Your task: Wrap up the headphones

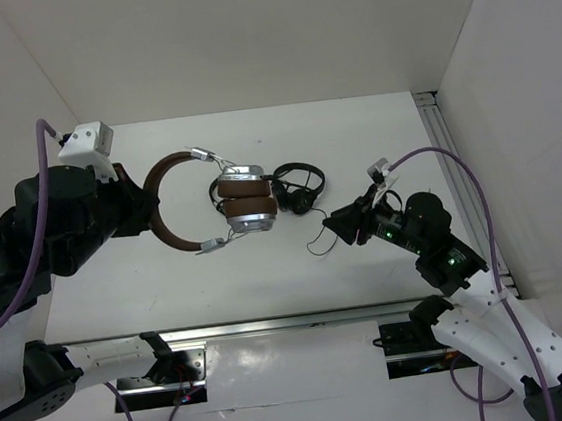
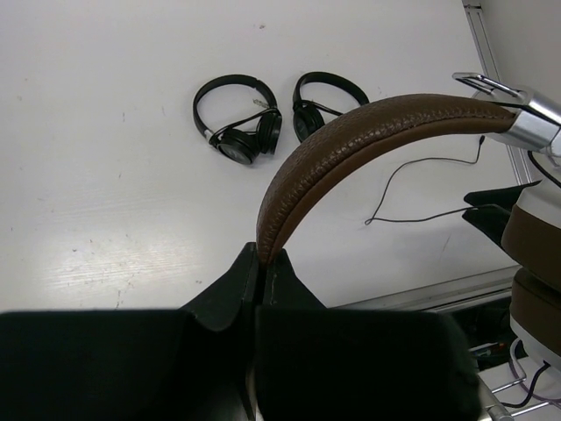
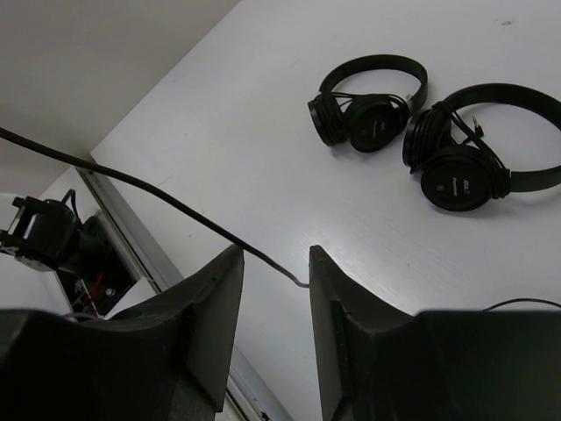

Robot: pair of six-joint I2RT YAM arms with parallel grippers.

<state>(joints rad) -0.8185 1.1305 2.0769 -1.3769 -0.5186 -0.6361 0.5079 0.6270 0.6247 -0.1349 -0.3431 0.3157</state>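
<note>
The headphones (image 1: 243, 202) had a brown headband (image 2: 351, 132) that looked like leather, with a fine bumpy grain and a soft shine. The forks (image 2: 526, 118) at its ends were shiny silver metal. The ear pads (image 2: 536, 246) looked smooth and brown. The cable (image 3: 175, 205) was thin, black and smooth. The two small black headphones (image 3: 368, 110) looked like plastic, a little glossy. The table (image 2: 105, 175) was white and smooth, slightly shiny, with tiny marks. The left gripper (image 2: 261, 259) and the right gripper (image 3: 276, 263) were dull black plastic.
</note>
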